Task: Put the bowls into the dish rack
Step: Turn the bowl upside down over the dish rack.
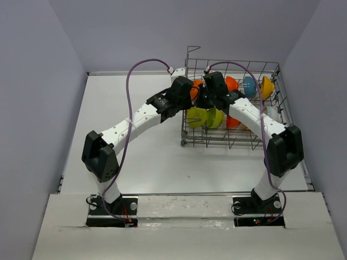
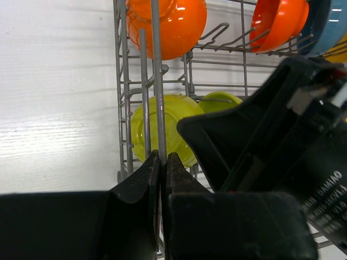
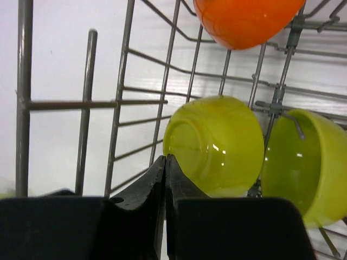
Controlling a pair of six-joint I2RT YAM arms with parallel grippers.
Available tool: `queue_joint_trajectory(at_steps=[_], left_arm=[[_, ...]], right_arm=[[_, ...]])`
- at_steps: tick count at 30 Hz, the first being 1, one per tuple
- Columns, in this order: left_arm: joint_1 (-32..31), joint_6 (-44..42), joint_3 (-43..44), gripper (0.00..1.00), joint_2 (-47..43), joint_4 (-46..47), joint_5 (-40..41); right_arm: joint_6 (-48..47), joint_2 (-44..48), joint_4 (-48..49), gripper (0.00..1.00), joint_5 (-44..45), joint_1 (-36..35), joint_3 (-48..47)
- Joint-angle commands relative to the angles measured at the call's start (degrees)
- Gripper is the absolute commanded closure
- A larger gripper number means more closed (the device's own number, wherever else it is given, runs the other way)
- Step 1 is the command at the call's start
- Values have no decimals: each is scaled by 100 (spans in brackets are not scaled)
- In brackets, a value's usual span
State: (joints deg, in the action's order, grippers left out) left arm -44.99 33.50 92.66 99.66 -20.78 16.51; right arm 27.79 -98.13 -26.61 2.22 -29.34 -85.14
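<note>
Right jaws together, empty; left jaws pinch an upright dish rack [image 2: 156, 81] wire. Lime green bowls [image 3: 214, 143] stand on edge inside. Judged light, rigid, glossy-slippery: grip across the rim.

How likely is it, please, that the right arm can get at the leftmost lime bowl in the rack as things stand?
Probably yes: its shut tool sits right beside that bowl, with no rack wire between them; it must open first.
</note>
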Motion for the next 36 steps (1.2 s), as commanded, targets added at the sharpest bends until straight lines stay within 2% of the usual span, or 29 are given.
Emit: queue_joint_trajectory(at_steps=[1, 13, 36], left_arm=[[-203, -98, -55, 100, -289, 197, -271], [-203, -106, -117, 100, -368, 161, -210], [-220, -89, -90, 100, -333, 153, -219]], right_arm=[[-81, -382, 33, 93, 340, -54, -467], [-134, -1279, 235, 94, 745, -54, -1329], [-178, -1605, 244, 94, 859, -1, -1216]])
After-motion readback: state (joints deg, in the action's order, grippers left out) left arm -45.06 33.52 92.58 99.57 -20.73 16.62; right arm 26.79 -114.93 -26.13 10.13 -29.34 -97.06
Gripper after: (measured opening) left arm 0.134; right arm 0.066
